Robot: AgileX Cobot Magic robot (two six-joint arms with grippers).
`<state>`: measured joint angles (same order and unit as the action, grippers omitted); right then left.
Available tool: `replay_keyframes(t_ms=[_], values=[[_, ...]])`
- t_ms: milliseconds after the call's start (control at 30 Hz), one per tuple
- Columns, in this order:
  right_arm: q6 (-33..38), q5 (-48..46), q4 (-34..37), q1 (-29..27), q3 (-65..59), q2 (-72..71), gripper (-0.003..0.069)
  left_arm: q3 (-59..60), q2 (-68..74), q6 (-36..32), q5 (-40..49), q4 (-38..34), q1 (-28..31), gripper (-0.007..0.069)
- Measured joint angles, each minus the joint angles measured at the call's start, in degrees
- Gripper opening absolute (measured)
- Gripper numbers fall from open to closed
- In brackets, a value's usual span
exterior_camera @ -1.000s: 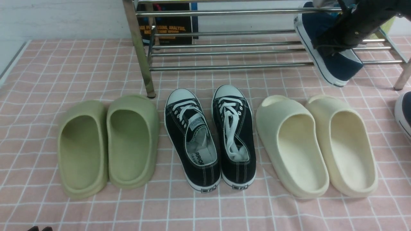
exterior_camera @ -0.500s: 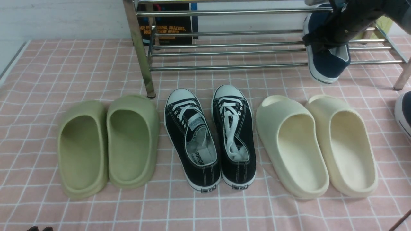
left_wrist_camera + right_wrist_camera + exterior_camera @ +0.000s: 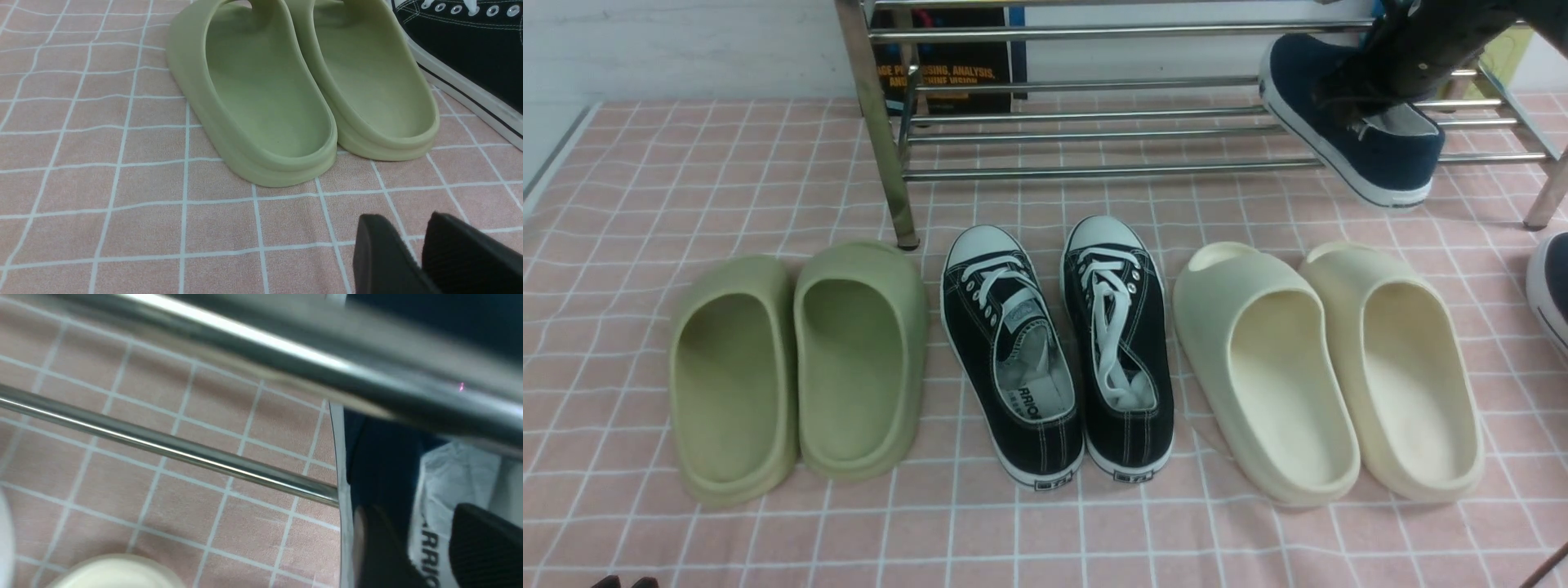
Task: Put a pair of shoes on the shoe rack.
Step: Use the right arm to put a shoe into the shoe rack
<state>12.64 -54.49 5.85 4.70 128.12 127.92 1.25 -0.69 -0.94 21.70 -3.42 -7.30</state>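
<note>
On the lower bars of the shoe rack (image 3: 1094,171), at its right end: item one, navy slip-on sneaker (image 3: 1388,159), lying slantwise across the tubes, toe to the back, heel jutting past the front bar. Judged light; canvas upper soft and likely to fold under a pinch, white rubber sole stiffer and grippy, no laces to snag. Best hold, by judgement: the collar wall near the heel, one finger inside against the grey lining, one outside. Right gripper (image 3: 416,522): at that collar, fingers apart astride the side wall, not seen pinching it. Smooth round chrome gives poor seating, so a shoe with its heel overhanging may tip or slide. Item two, matching navy slip-on (image 3: 1553,286): on the pink checked cloth (image 3: 686,163) at the far right, mostly out of frame, collar hidden, off the rack — task judged about half done. Left gripper (image 3: 412,232): low over the cloth near the green slides (image 3: 286,102), fingers slightly parted, empty. Also present, in a row before the rack: black lace-up sneakers (image 3: 1054,359), cream slides (image 3: 1331,367).
</note>
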Motion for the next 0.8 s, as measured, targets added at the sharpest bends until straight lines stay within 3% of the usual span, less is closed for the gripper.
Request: replay_keyframes(t_ms=[167, 367, 433, 533, 667, 800], values=[[0.0, -0.9, -1.2, -0.2, -6.6, -8.8, 0.0346, 0.0, 0.0, 0.0, 0.0, 0.0, 0.0, 0.0205], [-3.2, -3.1, -5.9, -4.8, -16.0, -16.2, 0.0340, 0.0, 0.0, 0.0, 0.0, 0.0, 0.0, 0.0212], [-4.5, -2.4, -5.9, -6.6, -18.5, -16.4, 0.0316, 0.0, 0.0, 0.0, 0.0, 0.0, 0.0, 0.0212], [-5.4, -0.2, -4.8, -9.8, -23.9, -14.1, 0.0194, 0.0, 0.0, 0.0, 0.0, 0.0, 0.0, 0.0216], [-5.7, 2.1, -2.3, -9.8, -25.4, -10.9, 0.0054, 0.0, 0.0, 0.0, 0.0, 0.0, 0.0, 0.0220], [-5.7, 6.0, -0.6, -7.6, -25.4, -9.1, 0.0002, 0.0, 0.0, 0.0, 0.0, 0.0, 0.0, 0.0222]])
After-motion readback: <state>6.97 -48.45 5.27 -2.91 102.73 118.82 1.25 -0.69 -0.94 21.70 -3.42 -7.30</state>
